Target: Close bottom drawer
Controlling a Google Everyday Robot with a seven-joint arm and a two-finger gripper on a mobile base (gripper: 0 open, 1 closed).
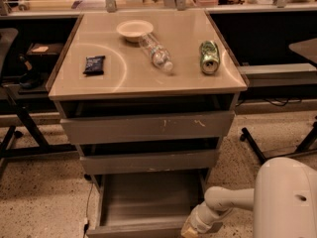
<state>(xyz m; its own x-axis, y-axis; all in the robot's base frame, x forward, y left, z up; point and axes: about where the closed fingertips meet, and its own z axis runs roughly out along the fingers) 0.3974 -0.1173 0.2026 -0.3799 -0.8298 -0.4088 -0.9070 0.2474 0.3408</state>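
Observation:
The bottom drawer [148,198] is the lowest of three grey drawers in the cabinet. It stands pulled far out, its shallow tray is bare, and its narrow front strip [133,230] lies at the lower edge of the view. My gripper [192,229] is at the bottom of the view, at the right end of that front strip, on the end of my white arm [225,202]. Its tip is cut off by the frame edge. The middle drawer front [148,161] and the scratched top drawer front [148,127] are above it.
On the cabinet top [99,83] lie a white bowl [134,30], a plastic bottle [155,52], a green can [209,56] and a dark packet [94,65]. My white body [285,202] fills the lower right. Black table legs [257,148] stand to the right and a chair base [20,128] to the left.

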